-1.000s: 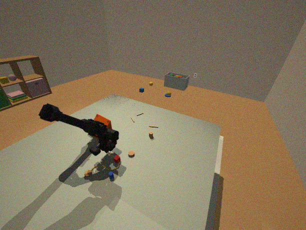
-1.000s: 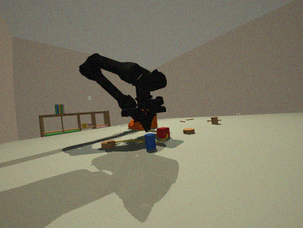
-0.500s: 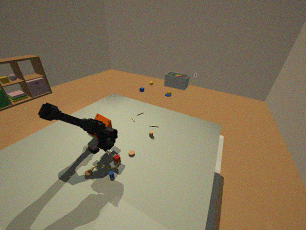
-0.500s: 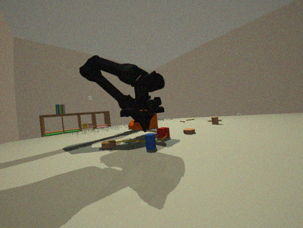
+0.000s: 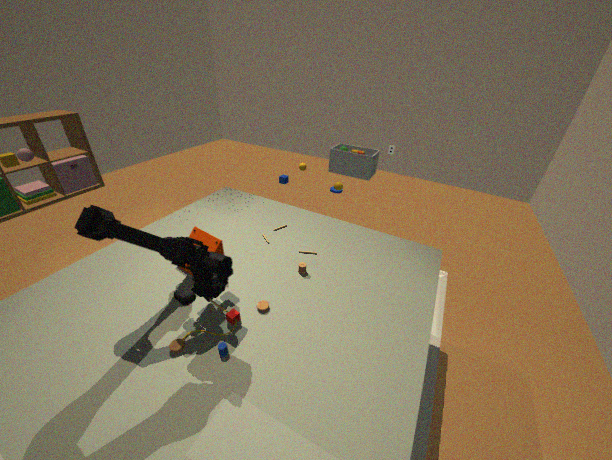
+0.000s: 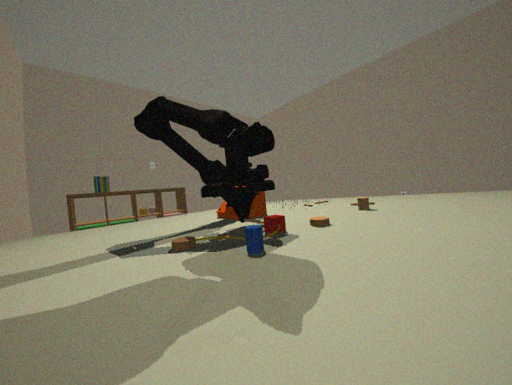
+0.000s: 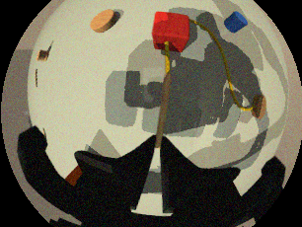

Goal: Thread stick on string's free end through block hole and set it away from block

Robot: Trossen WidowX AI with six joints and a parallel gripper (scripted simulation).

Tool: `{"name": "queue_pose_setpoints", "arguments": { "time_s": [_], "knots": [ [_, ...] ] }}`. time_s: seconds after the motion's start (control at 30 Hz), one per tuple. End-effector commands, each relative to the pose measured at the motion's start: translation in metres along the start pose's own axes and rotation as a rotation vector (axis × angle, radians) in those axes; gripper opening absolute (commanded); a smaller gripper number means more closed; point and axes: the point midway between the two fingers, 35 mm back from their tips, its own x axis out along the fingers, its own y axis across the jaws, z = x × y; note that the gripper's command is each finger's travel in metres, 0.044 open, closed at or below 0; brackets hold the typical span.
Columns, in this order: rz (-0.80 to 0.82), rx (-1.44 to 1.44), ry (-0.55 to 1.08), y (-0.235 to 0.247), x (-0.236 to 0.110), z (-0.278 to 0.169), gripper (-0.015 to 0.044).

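Observation:
The red block [image 5: 233,316] [image 6: 274,224] [image 7: 170,31] stands on the table. My gripper [image 6: 243,221] [image 7: 158,138] is shut on one end of the thin wooden stick [image 7: 163,113], low above the table. The stick is wholly outside the block, on my gripper's side. A short piece of yellow string [image 7: 167,63] runs from its far end to the block's near face. The string also comes out at the block's other side and curves to the round wooden button [image 5: 176,346] [image 6: 183,243] [image 7: 259,107]. The hole itself is not visible.
A blue cylinder [image 5: 223,350] [image 6: 254,240] [image 7: 236,22] stands near the string. A loose wooden disc [image 5: 263,306] [image 6: 320,222] [image 7: 104,21] lies beside the block. A wooden cylinder [image 5: 302,268] [image 6: 363,203] and loose sticks [image 5: 308,253] are farther back. An orange object [image 5: 207,240] is behind the arm.

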Motion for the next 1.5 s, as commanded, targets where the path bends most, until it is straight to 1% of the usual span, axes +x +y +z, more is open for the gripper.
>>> {"name": "queue_pose_setpoints", "arguments": {
  "time_s": [0.0,0.53,0.73,1.47],
  "knots": [
    [0.001,0.003,0.003,0.004,0.001,-0.005,0.0000],
    [0.001,0.057,0.003,0.011,0.000,-0.013,0.0000],
    [-0.004,0.056,0.004,0.011,0.011,-0.023,0.0000],
    [-0.005,0.056,0.004,0.011,0.011,-0.024,0.0000]
  ]
}}
